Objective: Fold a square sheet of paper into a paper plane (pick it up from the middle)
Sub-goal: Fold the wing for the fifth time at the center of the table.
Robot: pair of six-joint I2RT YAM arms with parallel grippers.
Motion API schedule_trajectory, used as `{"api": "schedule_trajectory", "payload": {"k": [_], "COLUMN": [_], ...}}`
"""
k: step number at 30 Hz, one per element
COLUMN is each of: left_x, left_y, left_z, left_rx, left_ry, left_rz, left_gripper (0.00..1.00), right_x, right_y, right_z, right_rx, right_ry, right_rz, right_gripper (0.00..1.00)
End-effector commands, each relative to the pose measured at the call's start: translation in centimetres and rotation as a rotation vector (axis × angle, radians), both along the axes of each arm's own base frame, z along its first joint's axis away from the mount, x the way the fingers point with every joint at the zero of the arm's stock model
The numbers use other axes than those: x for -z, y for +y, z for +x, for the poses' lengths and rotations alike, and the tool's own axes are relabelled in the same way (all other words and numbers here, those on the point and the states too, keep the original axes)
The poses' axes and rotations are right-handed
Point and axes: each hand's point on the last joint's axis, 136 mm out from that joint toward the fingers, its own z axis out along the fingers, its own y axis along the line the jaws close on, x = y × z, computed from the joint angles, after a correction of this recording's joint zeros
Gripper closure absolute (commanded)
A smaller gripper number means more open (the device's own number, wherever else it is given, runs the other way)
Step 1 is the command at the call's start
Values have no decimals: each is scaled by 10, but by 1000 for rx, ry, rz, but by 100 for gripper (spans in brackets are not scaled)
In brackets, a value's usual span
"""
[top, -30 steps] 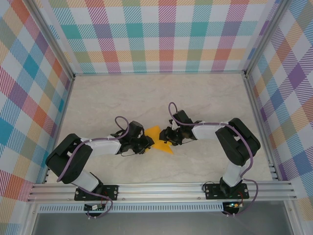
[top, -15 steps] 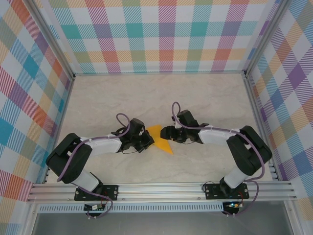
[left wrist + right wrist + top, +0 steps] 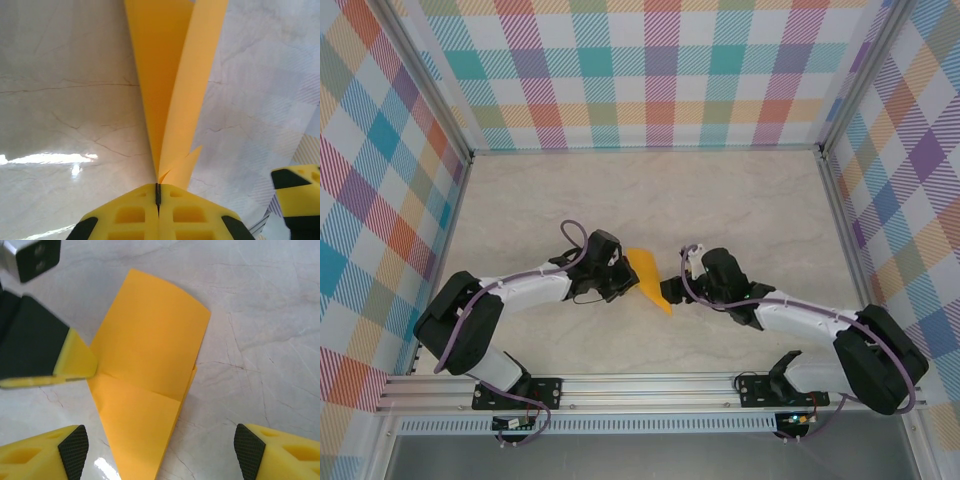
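Note:
The orange sheet of paper [image 3: 651, 279] is folded into a narrow pointed wedge, its tip toward the near edge. My left gripper [image 3: 631, 277] is shut on the wedge's left edge. In the left wrist view the yellow fingers [image 3: 130, 215] meet on the paper [image 3: 167, 85], whose folded layers stand up and fan away from the jaws. My right gripper [image 3: 677, 284] stands open just right of the paper, apart from it. In the right wrist view the wedge [image 3: 147, 365] lies ahead between the wide-spread fingertips [image 3: 74, 446], and the left gripper's finger [image 3: 75, 361] pinches its left side.
The marble-patterned table [image 3: 640, 200] stretches far behind the arms. Plaid walls [image 3: 660, 70] close the back and both sides. An aluminium rail [image 3: 650, 385] runs along the near edge by the arm bases.
The right gripper has opened, let go of the paper and pulled back to the right. The left gripper has shut on the paper, which now looks narrower from above.

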Motion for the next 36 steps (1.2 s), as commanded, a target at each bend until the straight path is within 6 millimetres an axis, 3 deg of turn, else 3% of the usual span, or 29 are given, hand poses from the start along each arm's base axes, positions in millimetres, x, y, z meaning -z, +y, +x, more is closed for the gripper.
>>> {"api": "schedule_trajectory", "payload": {"k": [1, 10, 20, 31, 36], "left_x": [-6, -9, -11, -11, -11], "left_y": [-4, -4, -5, -3, 0], "left_z": [0, 4, 7, 6, 6], "left_rx": [12, -10, -19, -26, -33], "left_ry": [7, 22, 32, 29, 30], "left_rz": [15, 28, 33, 36, 44], "left_gripper": [100, 100, 100, 100, 100], "right_x": [-20, 0, 14, 26, 31], "right_y": [10, 41, 69, 81, 80], "right_z": [5, -9, -1, 15, 18], "right_rx": [-73, -216, -256, -216, -194], "right_ry": [-212, -369, -523, -555, -544], "right_rz": [-40, -201, -283, -284, -284], "right_gripper": [22, 43, 45, 62, 74]}}
